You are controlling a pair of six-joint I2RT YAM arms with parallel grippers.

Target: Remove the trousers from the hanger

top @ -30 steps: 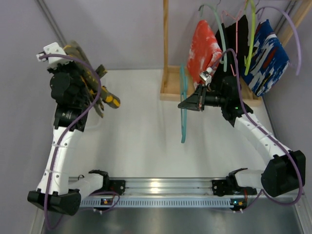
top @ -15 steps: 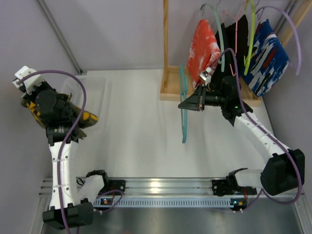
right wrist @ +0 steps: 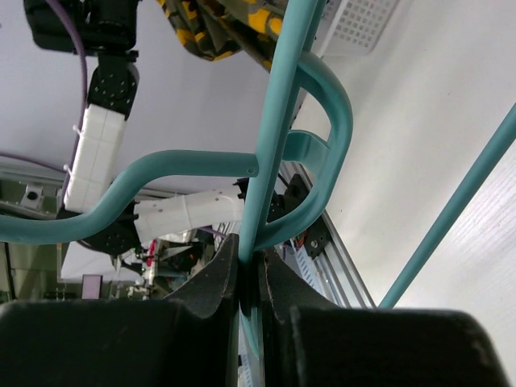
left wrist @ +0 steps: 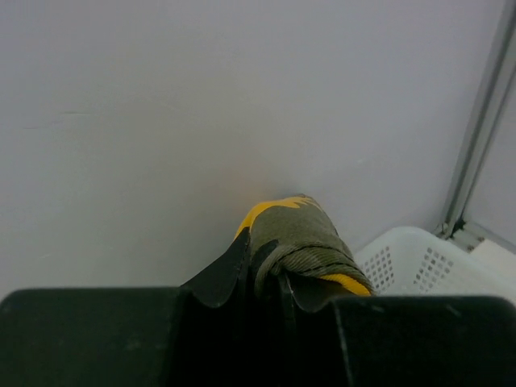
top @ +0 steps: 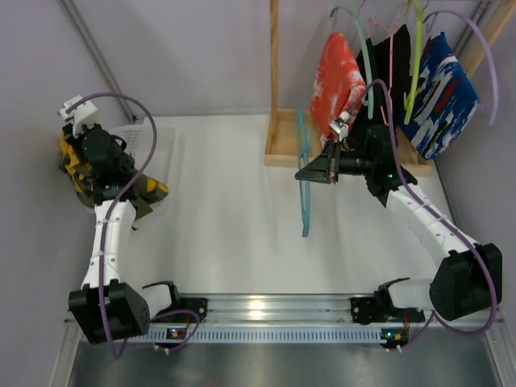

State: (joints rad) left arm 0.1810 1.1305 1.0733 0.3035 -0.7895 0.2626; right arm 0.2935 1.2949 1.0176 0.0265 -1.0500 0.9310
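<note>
**Camouflage trousers held by the left wall, hanger gripped at the rack**

The left pincer [left wrist: 264, 272] is clamped on a bunched fold of the camouflage trousers [left wrist: 302, 234], held up close to the left wall, just beside the white basket [top: 164, 139]. Across the surface [top: 234, 218], the right pincer [right wrist: 250, 266] is closed tight on the thin stem of the teal hanger [right wrist: 278, 121], which hangs down in front of the wooden rack [top: 278, 149]. On that rack hang the red-orange trousers [top: 339, 76], the black trousers [top: 395, 48] and a blue-and-white garment [top: 439, 89].
</note>
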